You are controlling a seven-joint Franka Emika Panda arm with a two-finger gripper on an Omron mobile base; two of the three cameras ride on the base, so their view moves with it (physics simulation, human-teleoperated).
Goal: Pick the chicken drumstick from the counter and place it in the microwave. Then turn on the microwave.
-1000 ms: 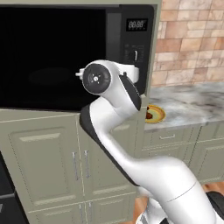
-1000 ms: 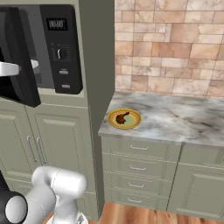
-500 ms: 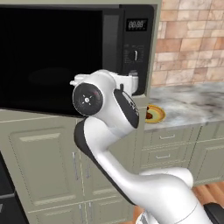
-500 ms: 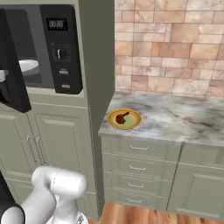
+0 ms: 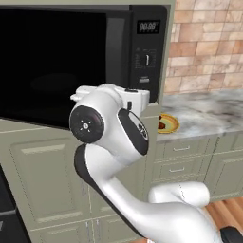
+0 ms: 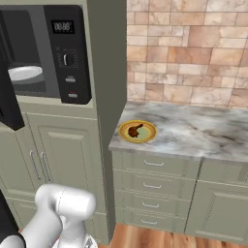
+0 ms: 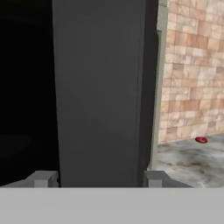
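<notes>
The chicken drumstick [image 6: 135, 130] [image 5: 162, 125] lies on a round yellow plate [image 6: 147, 137] at the left end of the marbled counter [image 6: 193, 135]. To its left, the microwave [image 6: 68, 53] [image 5: 147, 47] stands open. Its white turntable [image 6: 24, 72] is bare, and its dark door [image 6: 9, 106] is swung out at the frame's left edge. My gripper [image 7: 98, 178] is up at the door with its fingertips [image 7: 43, 178] apart. A grey face of the door spans the gap between them. I cannot tell whether they touch it. The drumstick is far off to the gripper's right.
Grey-green cabinet drawers [image 6: 155, 186] sit under the counter, and tall cabinet doors [image 6: 53, 145] under the microwave. A brick wall [image 6: 193, 53] backs the counter. A small red thing [image 7: 201, 140] lies on the counter near the wall. My own elbow [image 5: 107, 126] blocks much of the left base view.
The microwave door has swung further open, toward the left edge of the right base view, uncovering more of the turntable. My arm's elbow has moved left and nearer the camera.
</notes>
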